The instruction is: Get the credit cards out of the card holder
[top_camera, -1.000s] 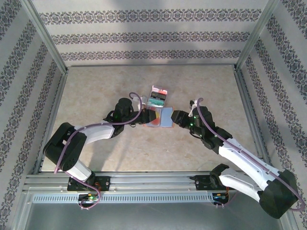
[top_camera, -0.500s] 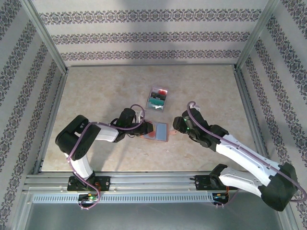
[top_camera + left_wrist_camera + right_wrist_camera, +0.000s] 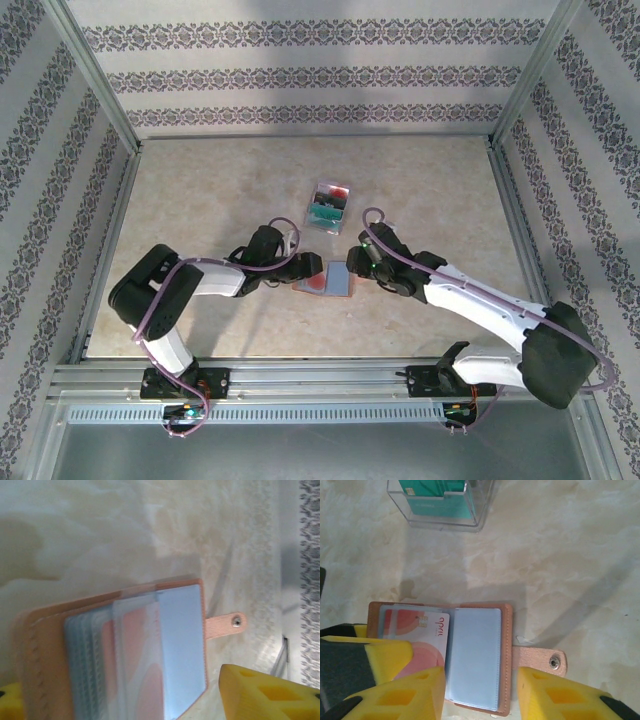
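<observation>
Brown leather-type card holder (image 3: pixel 336 281) lies open and flat, mid-table betw. both grippers. Red-and-white card (image 3: pixel 422 625) not yet out of its clear sleeve. Step: extraction, early.

- Left gripper (image 3: pixel 120 702): released, jaws wide, straddling holder.
- Right gripper (image 3: pixel 480 680): jaws apart over blue panel, nothing pinched.
- Next move, est.: pin holder, nip card edge, slide out.
- Table (image 3: pixel 200 190): beige, marbled. Clear stand (image 3: pixel 327 207) w/ teal cards near.
- Walls (image 3: pixel 320 75): striped patterned paper. Alu. frame (image 3: pixel 300 378).

Black-and-white arms (image 3: pixel 215 283) carry purple cables (image 3: pixel 470 291) and yellow gripper fingers (image 3: pixel 555 695).
</observation>
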Robot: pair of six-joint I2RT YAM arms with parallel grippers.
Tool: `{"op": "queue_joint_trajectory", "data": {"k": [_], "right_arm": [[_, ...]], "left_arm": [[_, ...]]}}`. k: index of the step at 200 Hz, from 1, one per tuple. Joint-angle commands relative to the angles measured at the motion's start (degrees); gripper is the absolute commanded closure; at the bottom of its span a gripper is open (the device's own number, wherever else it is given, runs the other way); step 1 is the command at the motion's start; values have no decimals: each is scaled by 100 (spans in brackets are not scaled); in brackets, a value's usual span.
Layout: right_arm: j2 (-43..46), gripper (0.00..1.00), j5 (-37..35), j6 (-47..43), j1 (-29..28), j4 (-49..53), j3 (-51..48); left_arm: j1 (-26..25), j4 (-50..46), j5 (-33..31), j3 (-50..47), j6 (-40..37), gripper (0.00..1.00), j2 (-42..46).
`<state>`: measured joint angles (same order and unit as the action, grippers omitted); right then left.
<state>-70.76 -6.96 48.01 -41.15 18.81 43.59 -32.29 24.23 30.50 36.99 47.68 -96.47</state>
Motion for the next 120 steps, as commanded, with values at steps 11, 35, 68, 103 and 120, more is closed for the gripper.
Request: {"op": "queue_joint_trajectory", "data": {"k": [11,35,68,103,120], "right_arm": [[-236,59,283,39,-65,-280,237],[-522,63,678,116,-46,-649,233],[-975,67,1492,344,169,-1403,105],[-1318,70,1964,535,267,-2062,8],[-1460,70,2021,540,270,-2112,27]], "left_arm": [[-40,-1667,-1074,128,-413,31,685],[-45,-2458,-1809,195,-671,35,1165],[-51,-2767,-2025,420,-1144,50,1370],[-105,-2394,-1372,612,-1376,58,1015],[-162,-2058,-1133,582,-1312,61,839]]}}
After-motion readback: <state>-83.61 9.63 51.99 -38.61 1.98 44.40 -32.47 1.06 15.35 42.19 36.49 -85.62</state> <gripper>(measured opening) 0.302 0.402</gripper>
